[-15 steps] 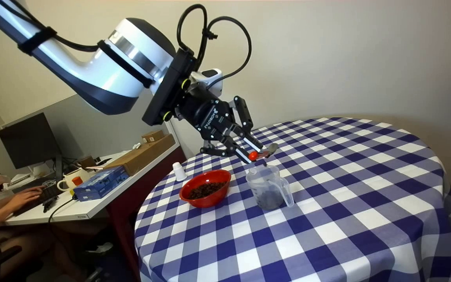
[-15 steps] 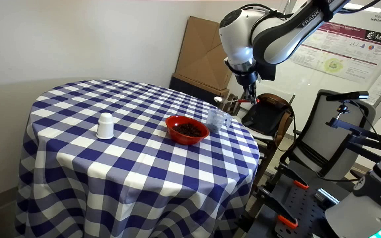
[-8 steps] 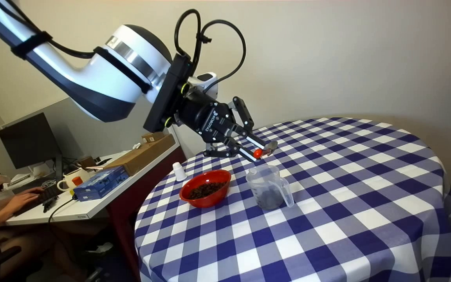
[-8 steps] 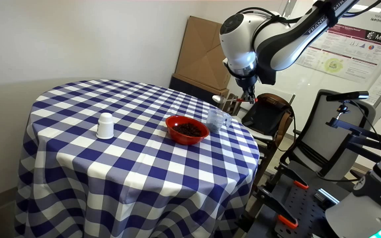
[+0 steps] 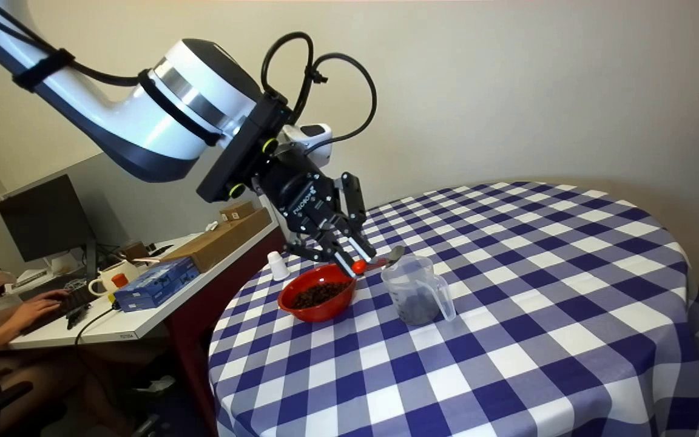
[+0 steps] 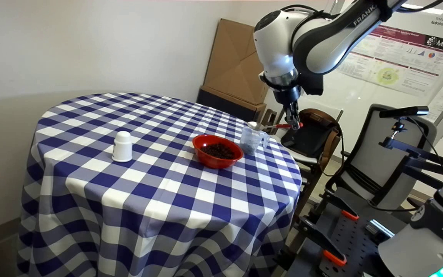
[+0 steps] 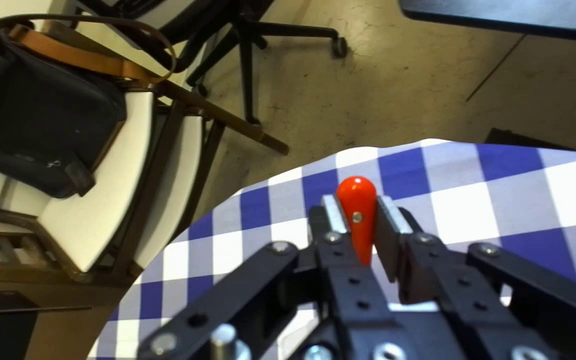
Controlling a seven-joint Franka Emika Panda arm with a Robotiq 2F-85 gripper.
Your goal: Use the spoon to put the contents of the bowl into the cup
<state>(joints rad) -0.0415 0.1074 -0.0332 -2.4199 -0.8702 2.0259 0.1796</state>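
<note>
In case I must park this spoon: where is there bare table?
In an exterior view, bare tablecloth stretches right of the cup. Another patch lies between the white object and red bowl. Crowded: bowl and cup stand close, the pincer holding the spoon near the cup's rim.

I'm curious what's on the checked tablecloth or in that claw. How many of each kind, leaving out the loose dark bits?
Bowl: 1
Cup: 1
Spoon, held in the claw: 1
White container: 1
Total: 4
</note>
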